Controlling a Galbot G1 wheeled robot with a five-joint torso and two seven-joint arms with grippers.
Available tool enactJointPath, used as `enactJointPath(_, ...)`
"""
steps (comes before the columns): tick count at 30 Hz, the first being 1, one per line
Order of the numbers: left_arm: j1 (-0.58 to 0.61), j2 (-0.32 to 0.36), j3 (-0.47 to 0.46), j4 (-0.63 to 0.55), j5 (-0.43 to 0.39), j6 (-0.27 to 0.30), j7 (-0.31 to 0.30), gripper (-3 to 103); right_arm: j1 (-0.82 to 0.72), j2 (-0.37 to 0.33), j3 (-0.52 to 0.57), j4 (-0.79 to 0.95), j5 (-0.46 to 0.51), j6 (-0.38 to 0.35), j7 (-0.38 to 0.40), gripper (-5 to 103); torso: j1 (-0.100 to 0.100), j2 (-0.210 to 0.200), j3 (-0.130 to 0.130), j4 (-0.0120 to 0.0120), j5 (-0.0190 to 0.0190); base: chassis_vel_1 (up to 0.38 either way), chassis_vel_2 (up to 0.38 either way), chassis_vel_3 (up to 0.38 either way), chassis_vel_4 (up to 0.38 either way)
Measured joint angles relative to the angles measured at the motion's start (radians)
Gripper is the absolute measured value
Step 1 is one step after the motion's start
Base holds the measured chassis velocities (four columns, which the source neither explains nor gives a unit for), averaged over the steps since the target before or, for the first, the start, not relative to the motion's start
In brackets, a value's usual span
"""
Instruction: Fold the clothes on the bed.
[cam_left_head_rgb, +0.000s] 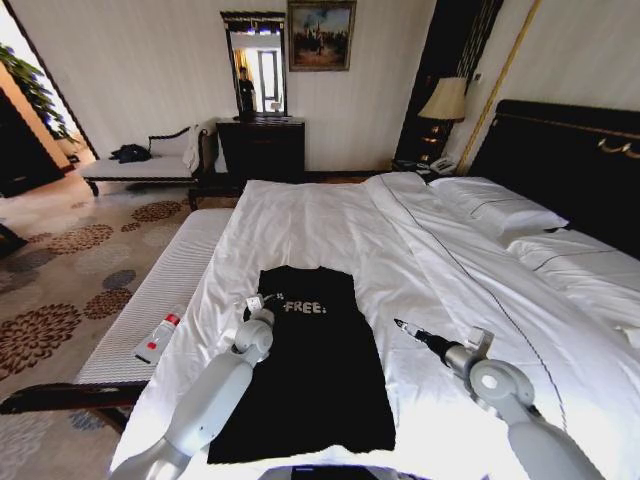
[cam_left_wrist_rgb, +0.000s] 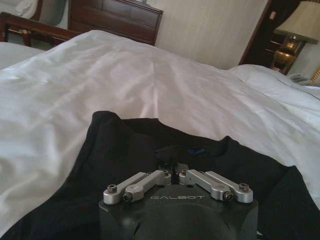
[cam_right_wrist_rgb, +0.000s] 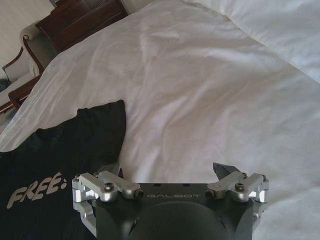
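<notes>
T-shirt (cam_left_head_rgb: 312, 370): black, lies flat in the lower centre of the frame on the white bed (cam_left_head_rgb: 400, 240), "FREE" lettering facing up.
Left gripper (cam_left_head_rgb: 262, 303): at the shirt's upper left edge, fingers (cam_left_wrist_rgb: 160, 176) drawn together, over the dark cloth.
Right gripper (cam_left_head_rgb: 400, 325): right of the shirt over bare sheet, fingers (cam_right_wrist_rgb: 222, 172) spread, grasping nothing.
Bottle (cam_left_head_rgb: 158, 337): white with red cap, on the bench at lower left.

Black T-shirt (cam_left_head_rgb: 310, 380), white bed (cam_left_head_rgb: 420, 270)
</notes>
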Motion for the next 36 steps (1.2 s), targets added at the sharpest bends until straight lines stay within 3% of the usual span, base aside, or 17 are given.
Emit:
enactJointPath(15,0.004,-0.003,0.041,0.034,0.023,0.002,0.010,2,0.009,-0.002,-0.007,0.004,0.005,0.001,0.000,100,0.000,0.000,0.000,0.0001,0.0001,0.000,0.000,0.000,0.000)
enactJointPath(23,-0.006,-0.044,0.051,0.055,0.034,0.002,0.012,2,0.003,-0.004,-0.002,0.004,0.004,0.001,-0.002,100,0.000,0.000,0.000,-0.0001,0.0001,0.000,0.000,0.000,0.000)
enactJointPath(31,0.009,-0.019,0.059,0.049,0.032,0.015,0.015,0,0.006,-0.004,0.000,0.001,0.004,0.002,-0.006,100,0.000,0.000,0.000,0.0001,0.0000,0.000,0.000,0.000,0.000)
enactJointPath(33,0.014,-0.007,0.061,0.042,0.026,0.024,0.015,5,0.010,-0.004,-0.004,-0.003,0.004,0.003,-0.008,100,0.000,0.000,0.000,0.0001,0.0001,0.000,0.000,0.000,0.000)
enactJointPath(36,0.026,0.018,0.074,0.026,0.035,0.031,0.021,21,0.020,-0.003,-0.019,-0.011,0.000,0.006,-0.010,100,0.000,0.000,0.000,0.0000,0.0000,0.000,0.000,0.000,0.000)
